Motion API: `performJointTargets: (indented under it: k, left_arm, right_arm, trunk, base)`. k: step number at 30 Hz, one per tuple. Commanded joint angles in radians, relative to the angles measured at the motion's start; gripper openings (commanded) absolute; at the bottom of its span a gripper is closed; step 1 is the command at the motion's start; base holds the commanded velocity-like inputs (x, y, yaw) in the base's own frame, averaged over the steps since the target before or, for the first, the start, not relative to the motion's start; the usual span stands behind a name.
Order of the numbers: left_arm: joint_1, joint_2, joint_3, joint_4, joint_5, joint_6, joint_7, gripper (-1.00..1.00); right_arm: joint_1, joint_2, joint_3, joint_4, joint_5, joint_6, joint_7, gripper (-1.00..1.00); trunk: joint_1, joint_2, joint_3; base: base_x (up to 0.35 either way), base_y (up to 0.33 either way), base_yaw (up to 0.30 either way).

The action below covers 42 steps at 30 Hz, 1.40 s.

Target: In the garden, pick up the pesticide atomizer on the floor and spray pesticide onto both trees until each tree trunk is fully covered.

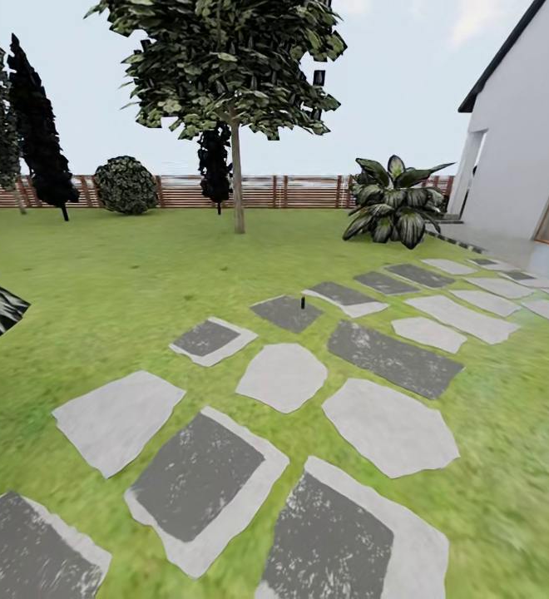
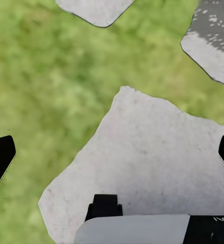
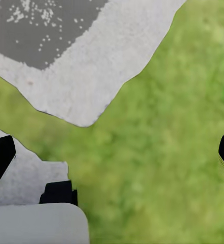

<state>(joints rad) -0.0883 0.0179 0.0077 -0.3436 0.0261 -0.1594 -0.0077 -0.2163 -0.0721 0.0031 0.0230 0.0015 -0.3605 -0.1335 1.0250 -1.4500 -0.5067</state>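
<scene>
Far ahead on a dark paving stone (image 1: 285, 313) we see the spray bottle (image 1: 303, 303) standing upright, with one tree (image 1: 238, 179) beyond it on the lawn (image 1: 100, 274). Our left gripper (image 2: 114, 152) and right gripper (image 3: 114, 152) hang over stone and grass, both spread wide, holding nothing.

Left gripper (image 2: 112, 152) pointing straight down, black fingers (image 2: 0, 157) spread wide, one at each side edge of the left wrist view, nothing between them. Grey wrist housing with a small black block on top at the near edge of that frame. Same deal on the right gripper (image 3: 112, 152): aimed downward, fingers (image 3: 0, 155) far apart at the frame's sides, gap empty, pale grey housing and a black block close to the camera. Both hanging above ground level, touching nothing.
</scene>
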Motion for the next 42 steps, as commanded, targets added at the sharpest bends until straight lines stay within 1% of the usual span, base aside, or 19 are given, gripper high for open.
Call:
performJointTargets:
  k: [1,20,42]
  left_arm:
    - [0.0,0.0,0.0,0.0,0.0,0.0,0.0,1.0]
    - [0.0,0.0,0.0,-0.001,0.0,0.0,0.0,1.0]
    - [0.0,0.001,0.0,0.0,0.0,0.0,0.0,1.0]
  right_arm:
    - [0.0,0.0,0.0,0.0,0.0,0.0,0.0,1.0]
    - [0.0,0.0,0.0,0.004,-0.001,0.001,0.0,1.0]
    - [0.0,0.0,0.0,0.003,0.0,0.002,0.0,1.0]
  trunk:
    - [0.0,0.0,0.0]
    - [0.0,0.0,0.0]
    - [0.0,0.0,0.0]
  base:
    - [0.35,0.0,0.0]
    - [0.349,-0.015,0.0]
    - [0.309,-0.168,0.0]
